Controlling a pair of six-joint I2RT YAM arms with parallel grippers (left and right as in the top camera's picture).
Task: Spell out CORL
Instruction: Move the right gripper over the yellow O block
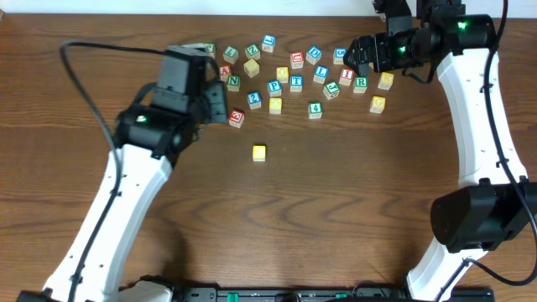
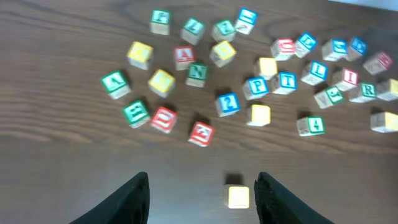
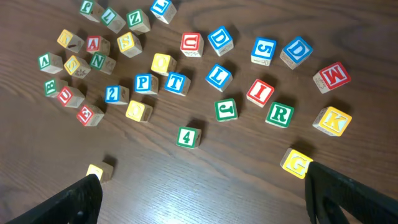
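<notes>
The lone yellow-topped cube (image 1: pixel 258 152) sits on the table (image 1: pixel 336 210), well apart from the scattered cluster of letter cubes (image 1: pixel 285 71). The green R cube (image 3: pixel 280 113) and the blue L cube (image 3: pixel 217 76) lie within that cluster, not touching. The left gripper (image 2: pixel 200 186) is spread and grips nothing, the lone cube lying untouched between its fingers in the wrist view. The right gripper (image 3: pixel 202 177) is spread wide over the cluster's right end, holding nothing.

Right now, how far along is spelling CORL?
Barely started. One yellow-topped cube sits alone in front of the pile, apparently the first letter placed. The left tool and right tool are open, holding nothing. The green R and blue L lie in the pile, unplaced.
</notes>
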